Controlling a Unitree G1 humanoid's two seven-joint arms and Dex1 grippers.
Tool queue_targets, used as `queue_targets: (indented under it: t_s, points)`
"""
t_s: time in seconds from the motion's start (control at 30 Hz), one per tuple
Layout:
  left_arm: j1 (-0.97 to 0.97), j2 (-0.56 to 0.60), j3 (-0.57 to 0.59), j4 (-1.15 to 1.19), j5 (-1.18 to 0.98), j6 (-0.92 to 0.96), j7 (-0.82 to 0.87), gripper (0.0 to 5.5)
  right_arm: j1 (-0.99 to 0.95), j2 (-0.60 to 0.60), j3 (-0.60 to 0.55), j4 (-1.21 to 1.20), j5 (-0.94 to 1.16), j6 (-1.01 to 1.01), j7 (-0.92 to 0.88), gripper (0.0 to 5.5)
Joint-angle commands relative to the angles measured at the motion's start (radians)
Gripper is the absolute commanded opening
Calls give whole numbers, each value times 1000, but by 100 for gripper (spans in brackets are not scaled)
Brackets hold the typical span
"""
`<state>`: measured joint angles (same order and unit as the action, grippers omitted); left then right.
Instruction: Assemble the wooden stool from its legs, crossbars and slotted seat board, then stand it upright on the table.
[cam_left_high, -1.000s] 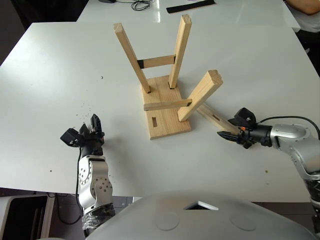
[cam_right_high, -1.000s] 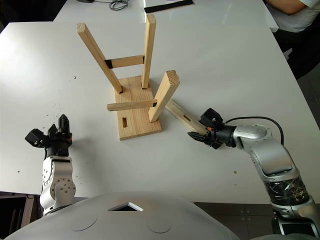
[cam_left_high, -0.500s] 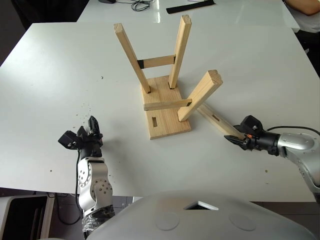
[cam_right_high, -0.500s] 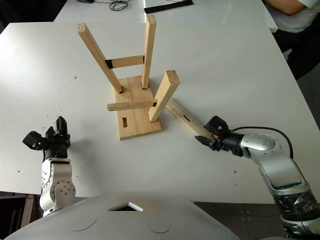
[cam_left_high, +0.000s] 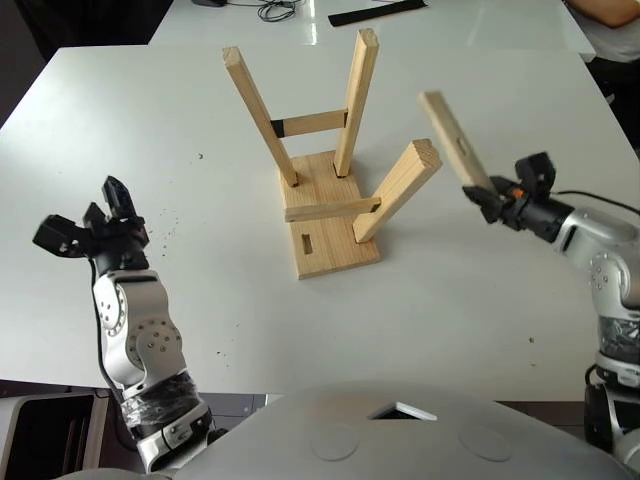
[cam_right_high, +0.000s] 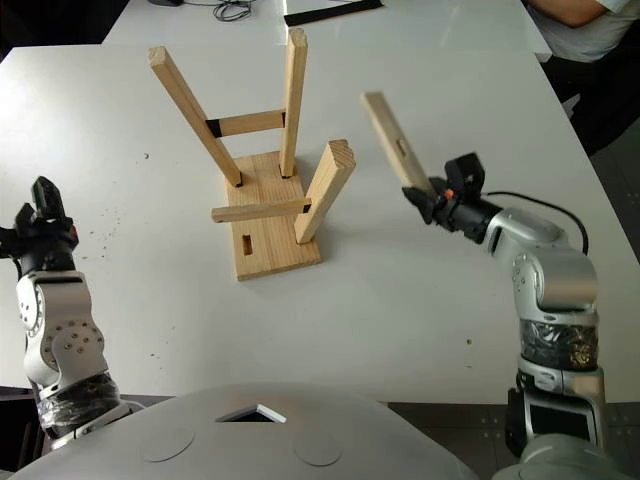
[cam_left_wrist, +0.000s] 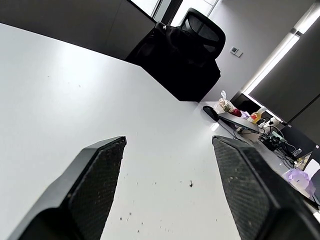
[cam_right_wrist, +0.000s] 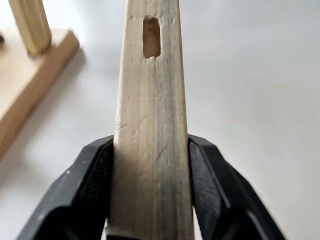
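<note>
right hand (cam_left_high: 492, 196) is clamped shut on the lower end of the loose leg (cam_left_high: 452, 135), both fingers (cam_right_wrist: 85, 195) pressed against its sides, holding it in the air to the right of the stool parts. left hand (cam_left_high: 88, 222) hangs over the left part of the tabletop (cam_left_high: 150, 110) with its fingers spread wide and nothing between them, well apart from the wood. near the middle of the tabletop the seat board (cam_left_high: 340, 252) lies flat, slots up. a far left leg (cam_left_high: 258, 115) and a far right leg (cam_left_high: 357, 95) stand in its far end, joined by a crossbar (cam_left_high: 315, 123), the left one leaning outward. a third leg (cam_left_high: 402, 188) rises from the board's near right side, tilted away to the right, and a second crossbar (cam_left_high: 330, 210) runs from it leftward over the board, its free end in open air. just nearer than that free end is an empty slot (cam_left_high: 309, 243) on the board's near left. what my next move turns on, as i judge it: that slot lies left of the right hand and lower, with the tilted third leg between the two. the loose leg's long axis slants up and leftward from the hand, a small mortise (cam_right_wrist: 151, 37) partway along it. the right arm is the nearer one and has the piece, so i'd expect to carry the leg around the third leg and bring it upright before lowering.
</note>
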<state>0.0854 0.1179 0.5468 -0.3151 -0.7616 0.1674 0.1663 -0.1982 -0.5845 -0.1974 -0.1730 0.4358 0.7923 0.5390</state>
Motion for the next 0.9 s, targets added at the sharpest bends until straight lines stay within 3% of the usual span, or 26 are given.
queue_targets:
  t_s: [0.03, 0.13, 0.23, 0.47, 0.7, 0.9]
  points:
    - [-313, 215, 60, 31, -131, 125, 49, 321, -431, 138, -213, 149, 174, -144, -134, 206]
    - [-448, 286, 20, 11, -235, 216, 18, 321, -615, 214, -256, 139, 358, -123, -127, 206]
    - [-555, 338, -62, -53, -429, 332, -131, 321, -712, 241, -192, 73, 544, -3, -13, 206]
    - [-696, 400, -180, -65, -693, 518, -352, 321, -737, 115, -119, 88, 791, 260, 198, 206]
    - [-733, 481, -225, -50, -884, 652, -495, 396, -730, -49, 8, 111, 731, 331, 460, 206]
    - [-792, 538, -239, -65, -913, 687, -613, 396, -729, -145, 178, 149, 563, 245, 713, 206]
